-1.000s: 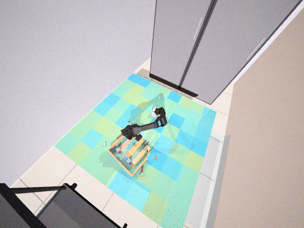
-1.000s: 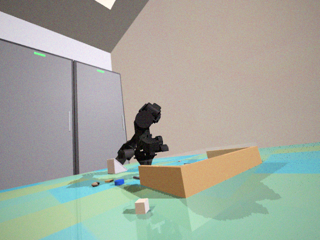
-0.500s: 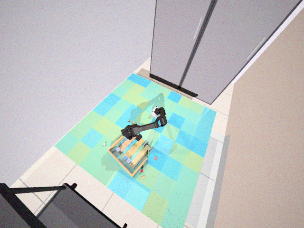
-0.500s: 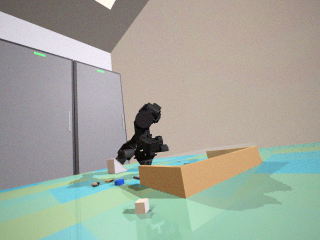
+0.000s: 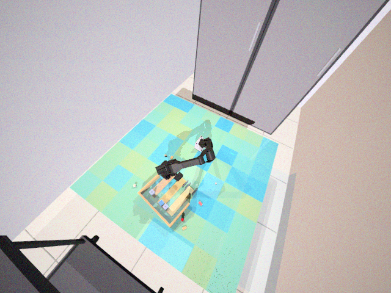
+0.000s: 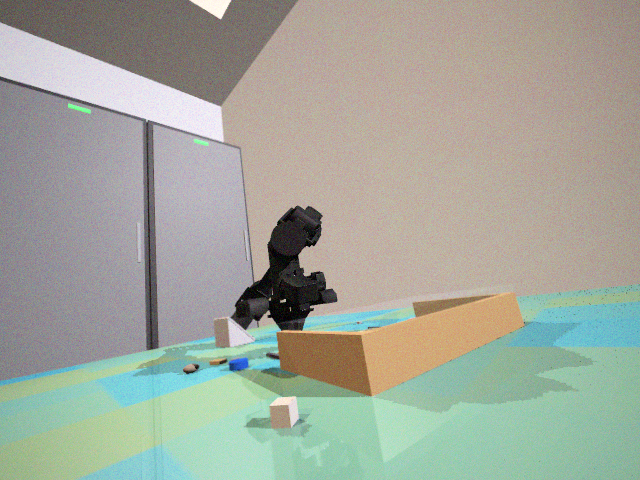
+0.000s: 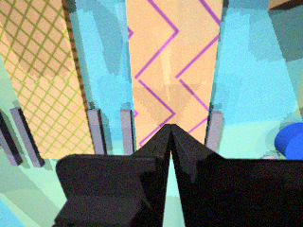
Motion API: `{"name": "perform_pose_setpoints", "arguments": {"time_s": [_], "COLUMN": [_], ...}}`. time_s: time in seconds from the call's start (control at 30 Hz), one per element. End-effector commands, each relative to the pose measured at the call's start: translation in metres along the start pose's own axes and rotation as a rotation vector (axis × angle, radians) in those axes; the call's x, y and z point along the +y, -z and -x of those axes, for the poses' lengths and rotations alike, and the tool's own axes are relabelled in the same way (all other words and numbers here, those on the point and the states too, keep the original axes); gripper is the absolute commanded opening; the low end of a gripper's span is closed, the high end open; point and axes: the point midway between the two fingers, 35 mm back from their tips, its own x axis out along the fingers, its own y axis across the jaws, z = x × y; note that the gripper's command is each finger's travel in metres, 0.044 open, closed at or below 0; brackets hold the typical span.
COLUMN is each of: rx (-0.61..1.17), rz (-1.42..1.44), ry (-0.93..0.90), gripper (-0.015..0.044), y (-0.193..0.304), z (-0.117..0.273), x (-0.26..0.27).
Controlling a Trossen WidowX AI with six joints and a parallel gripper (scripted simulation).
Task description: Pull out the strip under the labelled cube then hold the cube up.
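Zigzag strip's near end: the closed end effector [image 5: 164,171] [image 6: 292,324] [image 7: 169,129] appears over the end of the zigzag strip [image 5: 162,185] [image 7: 153,52] in the wrist view; vertical clearance cannot be told.
Grey posts [image 7: 127,130]: flank this end closely, limiting sideways passage.
Between strips: a channel separates the zigzag strip from the crosshatched strip [image 5: 173,191] [image 7: 52,113], with posts narrowing its near end.
Wooden frame [image 5: 154,210] [image 6: 439,335]: raised walls block low travel.
Blue cylinder [image 6: 238,364] [image 7: 293,141]: stands right of the posts in the wrist view, a gap between.
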Motion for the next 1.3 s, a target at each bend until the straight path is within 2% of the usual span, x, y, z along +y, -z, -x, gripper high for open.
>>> {"name": "perform_pose_setpoints", "arguments": {"time_s": [0.0, 1.27], "rx": [0.003, 0.006], "rz": [-0.001, -0.003], "ry": [-0.003, -0.003], "gripper": [0.0000, 0.0000], "y": [0.005, 0.063], "z": [-0.002, -0.003], "x": [0.001, 0.000]}}
